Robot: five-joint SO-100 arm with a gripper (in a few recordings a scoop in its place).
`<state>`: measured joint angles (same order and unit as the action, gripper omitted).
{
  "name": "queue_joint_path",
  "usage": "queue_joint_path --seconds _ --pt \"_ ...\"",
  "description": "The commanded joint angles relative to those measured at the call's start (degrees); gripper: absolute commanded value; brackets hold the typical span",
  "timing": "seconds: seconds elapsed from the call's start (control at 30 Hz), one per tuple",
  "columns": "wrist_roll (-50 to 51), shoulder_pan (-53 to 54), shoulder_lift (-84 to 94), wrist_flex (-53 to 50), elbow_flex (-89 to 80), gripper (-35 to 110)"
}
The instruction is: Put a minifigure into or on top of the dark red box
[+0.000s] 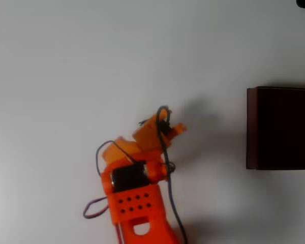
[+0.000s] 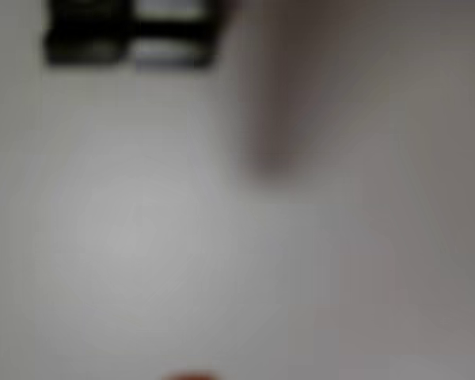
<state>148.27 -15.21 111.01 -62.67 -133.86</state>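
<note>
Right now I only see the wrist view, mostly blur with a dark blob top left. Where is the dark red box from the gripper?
Observer: In the overhead view the dark red box lies right of the gripper, apart from it, with bare table between them.
Operator: Is the box whole in that picture?
Observer: No, the picture's right edge cuts it off.
Operator: Where does the arm come from?
Observer: The orange arm rises from the bottom edge, below the gripper.

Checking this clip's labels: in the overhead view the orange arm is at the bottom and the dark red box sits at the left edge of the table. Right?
Not quite. The overhead view shows the dark red box at the right edge of the picture, not the left. The orange arm does sit at the bottom, on the white table.
</note>
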Motion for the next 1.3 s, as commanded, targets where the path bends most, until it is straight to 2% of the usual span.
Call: queue_joint_path --seconds 0.0,0.33,1.27 --pt "0.0 -0.2 -1.0 0.3 4.1 22" --pt "-1.2 0.4 -7.4 5.3 6.9 22" --pt "-6.9 5.2 -15.9 10.4 10.0 18"
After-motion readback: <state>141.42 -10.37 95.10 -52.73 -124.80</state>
